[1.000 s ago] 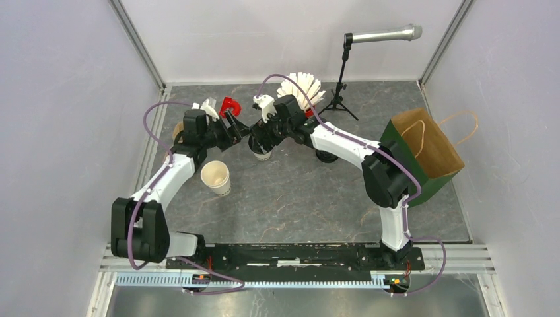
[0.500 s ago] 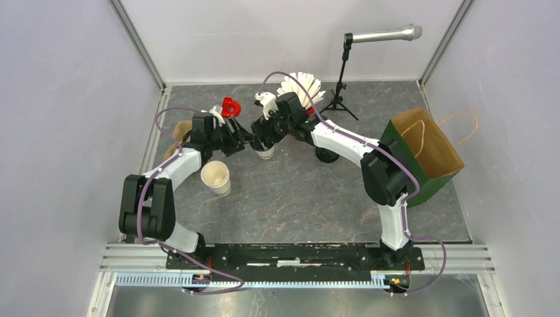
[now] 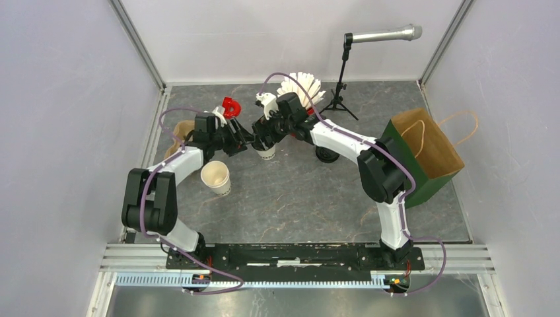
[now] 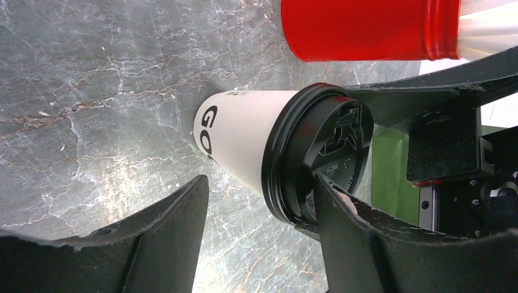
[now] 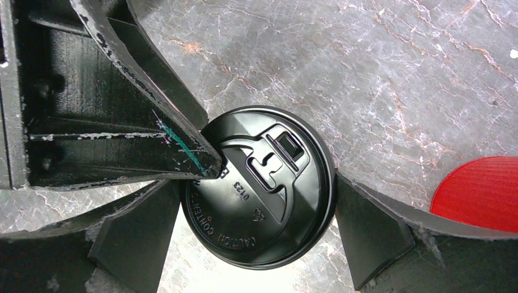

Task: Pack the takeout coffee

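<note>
A white paper cup (image 4: 238, 143) with a black lid (image 5: 262, 195) stands upright at the table's middle back (image 3: 267, 154). My right gripper (image 5: 255, 183) hangs above it, open, one finger close against each side of the lid's rim. My left gripper (image 4: 261, 183) comes in from the left (image 3: 243, 141) with its jaws apart. One of its fingers (image 4: 342, 213) rests on the lid's top; the other stands free beside the cup well above the table. A second white cup (image 3: 215, 177) stands open, without a lid, to the front left. A loose black lid (image 3: 325, 156) lies under the right arm.
A red cup of white sticks (image 3: 300, 89) stands just behind the lidded cup. The brown pulp carrier (image 3: 181, 132) lies at the left, partly under the left arm. A green paper bag (image 3: 426, 155) stands open at the right. A microphone stand (image 3: 341, 86) is at the back.
My left gripper has moved down to the lidded cup, and its jaws have narrowed somewhat. The right gripper has stayed over the lid.
</note>
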